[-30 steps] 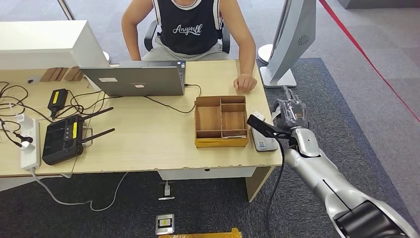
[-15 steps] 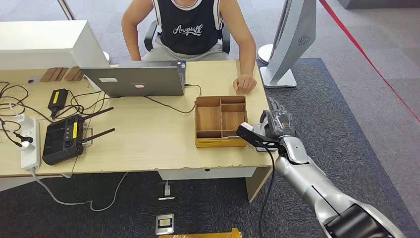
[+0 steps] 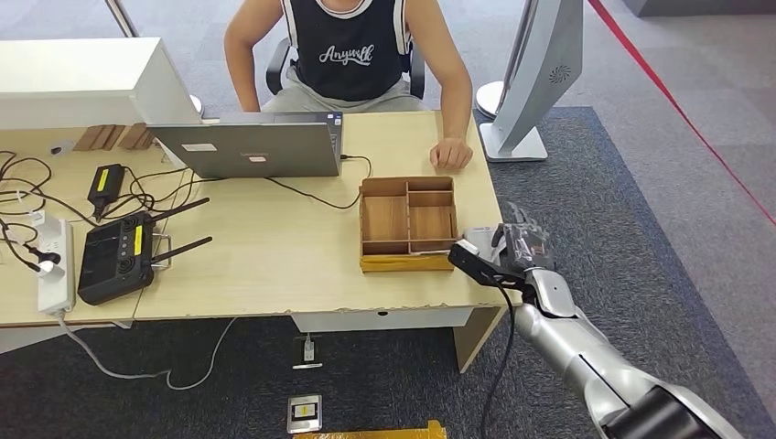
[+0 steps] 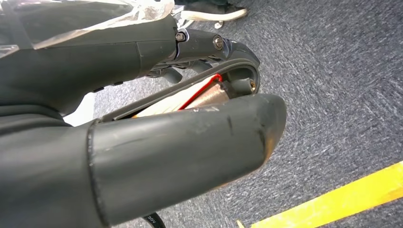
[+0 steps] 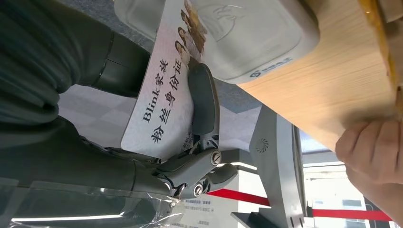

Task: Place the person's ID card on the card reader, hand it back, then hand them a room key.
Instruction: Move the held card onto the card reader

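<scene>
Lowering the ID card (image 5: 164,90) onto the card reader (image 5: 247,35), right of the wooden tray (image 3: 408,222) at the desk's right edge, looks like the current step. Right hand (image 3: 517,245) pinches the card; left hand (image 4: 157,123) open, contents unclear. Advice: lay it flat, centred, then release.

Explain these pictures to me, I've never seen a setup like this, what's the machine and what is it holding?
It is a humanoid robot at a desk, facing a seated person. The wide picture comes from its head, looking down; the two close ones come from cameras at its wrists. Its right hand holds an ID card over the white card reader at the desk's corner. The left hand hangs over the carpet; something red-edged sits between its fingers, too hidden to name. On the desk lie a laptop, a wooden tray and a black controller.
</scene>
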